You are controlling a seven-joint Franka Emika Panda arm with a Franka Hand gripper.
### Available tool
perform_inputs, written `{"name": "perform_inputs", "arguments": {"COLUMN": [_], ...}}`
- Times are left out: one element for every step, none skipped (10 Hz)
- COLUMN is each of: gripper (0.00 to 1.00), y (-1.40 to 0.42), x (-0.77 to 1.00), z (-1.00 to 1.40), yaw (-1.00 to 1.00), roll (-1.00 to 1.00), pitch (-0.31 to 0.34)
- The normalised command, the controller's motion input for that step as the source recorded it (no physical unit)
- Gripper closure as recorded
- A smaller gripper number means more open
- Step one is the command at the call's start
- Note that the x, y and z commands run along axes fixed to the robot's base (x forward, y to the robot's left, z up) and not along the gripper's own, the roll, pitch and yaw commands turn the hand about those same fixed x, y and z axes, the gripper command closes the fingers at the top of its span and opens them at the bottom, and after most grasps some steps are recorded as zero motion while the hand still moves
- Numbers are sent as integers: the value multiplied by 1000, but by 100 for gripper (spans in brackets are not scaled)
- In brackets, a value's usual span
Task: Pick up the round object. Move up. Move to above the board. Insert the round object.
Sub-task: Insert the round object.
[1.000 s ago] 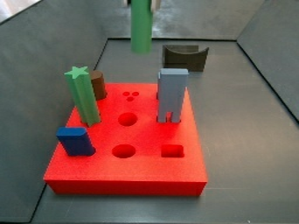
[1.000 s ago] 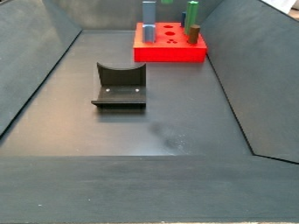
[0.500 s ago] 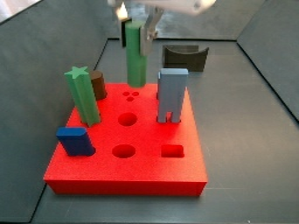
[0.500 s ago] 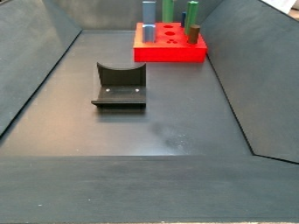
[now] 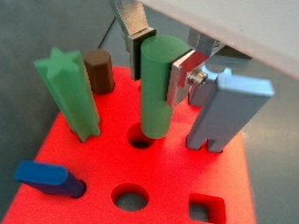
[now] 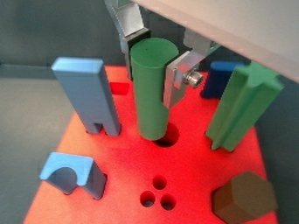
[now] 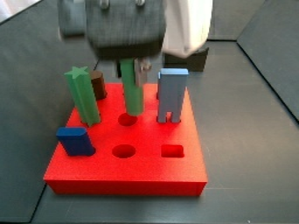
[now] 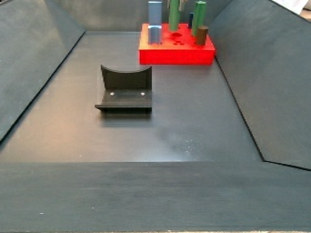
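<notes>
No brand, label or legible writing appears on any item in any view. The round object (image 5: pixel 160 92) is a slim, plain green cylinder with a flat round top and smooth sides, standing upright. In both wrist views the hand (image 5: pixel 158 63) is clenched on its upper part, one silver finger (image 6: pixel 184 75) pressed flat to its side and the opposite one behind it. Its lower end is above the board (image 5: pixel 117 166), a flat red block, not yet in line with a round hole. In a side view the hand (image 7: pixel 132 66) hangs directly over the middle of the board (image 7: pixel 146 166), with the round object (image 7: pixel 135 94) upright below it. Also standing on the board are a green star-topped post (image 5: pixel 68 94), a short dark brown cylinder (image 5: pixel 98 70) just behind that post, a tall light blue block (image 5: pixel 229 109) beside the round object, and a small dark blue block (image 5: pixel 49 178) near one corner. Two empty round holes (image 5: pixel 132 199), a square hole (image 5: pixel 207 208) and a three-dot hole (image 6: pixel 158 196) remain open in the board's top. In a side view the fixture (image 8: pixel 125 88) stands on the dark bench (image 8: pixel 158 132), well apart from the board (image 8: pixel 177 51).
</notes>
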Motion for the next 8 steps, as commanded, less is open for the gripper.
{"name": "perform_inputs", "arguments": {"gripper": [100,100,100,100,100,100,100,100], "y": [77,17,0,-266,-266,-291,-194,0], "x": [51,-57,-146,-189,-89,-49,0,0], "z": [-289,-166,-169,-143,-57,-14,-183,-357], "yaw": [-277,-471,-363,-300,-334,-337,-286,-137], "roll": [149,0,0,0,-11,0,0,0], "pitch": [53,0,0,-1,0,-3,0,-11]}}
